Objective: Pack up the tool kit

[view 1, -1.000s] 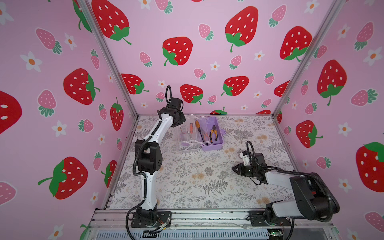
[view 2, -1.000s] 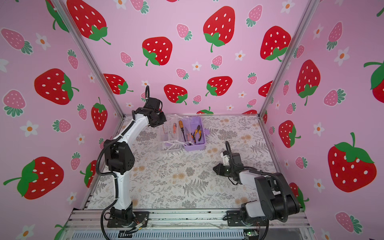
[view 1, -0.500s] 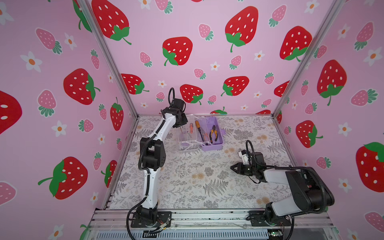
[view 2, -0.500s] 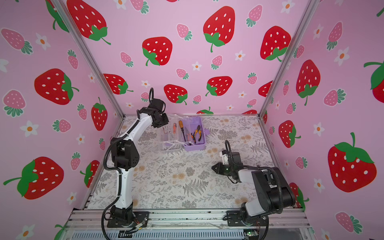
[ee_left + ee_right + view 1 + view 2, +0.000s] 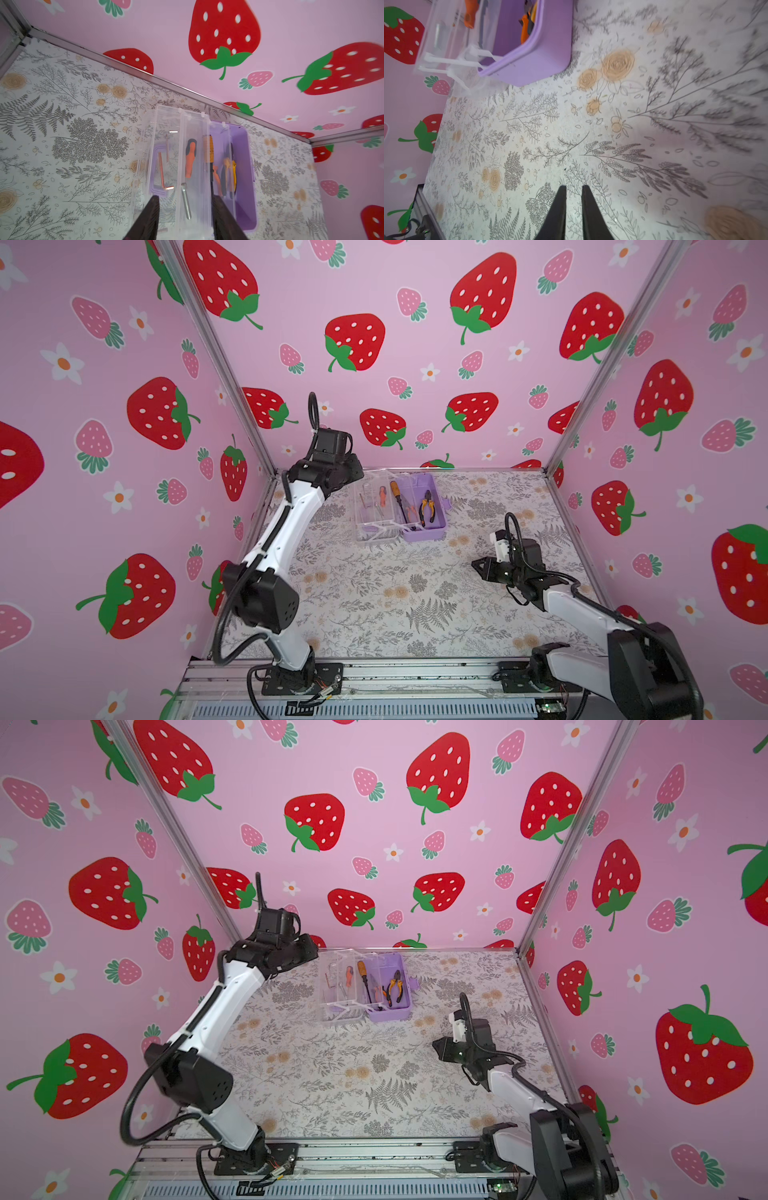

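Left tool has sprung apart, raised beside the clear tray; right tool barely apart.

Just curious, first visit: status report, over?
Left gripper open at clear tray. Right gripper barely open, empty. Lilac box open, pliers inside. Nothing blocking.

High stereo overviews, close wrist views

Lilac box with clear lid; orange-handled pliers; grey-and-tan floral surface; pink walls printed with red strawberries.
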`<control>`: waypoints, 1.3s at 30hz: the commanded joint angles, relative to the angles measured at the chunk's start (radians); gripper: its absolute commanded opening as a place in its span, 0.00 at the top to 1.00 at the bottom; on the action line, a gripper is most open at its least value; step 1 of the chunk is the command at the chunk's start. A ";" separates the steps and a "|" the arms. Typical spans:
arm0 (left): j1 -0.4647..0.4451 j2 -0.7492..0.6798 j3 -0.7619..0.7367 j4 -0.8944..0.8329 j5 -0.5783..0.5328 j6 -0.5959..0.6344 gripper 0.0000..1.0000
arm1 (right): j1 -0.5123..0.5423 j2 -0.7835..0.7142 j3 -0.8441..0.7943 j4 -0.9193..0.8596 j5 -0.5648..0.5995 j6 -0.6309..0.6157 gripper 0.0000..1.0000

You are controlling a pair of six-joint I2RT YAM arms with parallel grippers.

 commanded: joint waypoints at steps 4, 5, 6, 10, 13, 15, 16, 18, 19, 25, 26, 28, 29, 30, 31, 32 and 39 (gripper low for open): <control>-0.005 -0.327 -0.353 0.187 -0.145 -0.015 0.52 | -0.003 -0.291 0.041 -0.204 0.280 0.006 0.75; -0.006 -0.382 -0.413 0.216 -0.154 -0.022 0.52 | -0.003 -0.333 0.045 -0.217 0.308 0.016 0.71; -0.006 -0.444 -0.487 0.255 -0.159 -0.029 0.50 | -0.004 -0.377 0.050 -0.228 0.335 0.025 0.66; -0.012 -0.636 -0.753 0.422 -0.098 -0.028 0.41 | -0.003 -0.519 0.093 -0.271 0.419 0.023 0.49; -0.026 -0.703 -0.861 0.487 -0.031 0.002 0.05 | -0.003 -0.590 0.126 -0.304 0.498 0.009 0.35; -0.030 -0.730 -0.923 0.502 -0.014 0.019 0.01 | -0.004 -0.616 0.152 -0.330 0.538 0.003 0.28; -0.030 -0.743 -0.957 0.513 -0.014 0.026 0.01 | -0.003 -0.623 0.166 -0.342 0.551 -0.001 0.02; -0.031 -0.764 -1.015 0.528 -0.045 0.007 0.01 | -0.003 -0.634 0.194 -0.366 0.576 -0.003 0.01; -0.030 -0.774 -1.040 0.531 -0.053 -0.001 0.01 | -0.003 -0.638 0.204 -0.378 0.588 0.001 0.01; -0.029 -0.814 -1.092 0.511 -0.118 0.029 0.01 | -0.003 -0.656 0.206 -0.396 0.654 0.070 0.01; -0.031 -0.818 -1.099 0.513 -0.132 0.028 0.01 | -0.004 -0.659 0.198 -0.392 0.660 0.078 0.01; -0.030 -0.827 -1.114 0.518 -0.170 0.035 0.01 | -0.003 -0.670 0.171 -0.376 0.668 0.108 0.01; -0.030 -0.829 -1.119 0.517 -0.188 0.034 0.01 | -0.004 -0.677 0.156 -0.365 0.670 0.115 0.01; -0.029 -0.831 -1.125 0.517 -0.219 0.025 0.01 | -0.004 -0.689 0.141 -0.353 0.668 0.122 0.01; -0.030 -0.833 -1.128 0.512 -0.237 0.010 0.01 | -0.003 -0.701 0.127 -0.348 0.668 0.135 0.01; -0.029 -0.835 -1.129 0.506 -0.240 0.009 0.01 | -0.003 -0.710 0.117 -0.345 0.668 0.148 0.01; -0.028 -0.830 -1.143 0.495 -0.210 0.004 0.01 | -0.004 -0.731 0.087 -0.342 0.669 0.143 0.01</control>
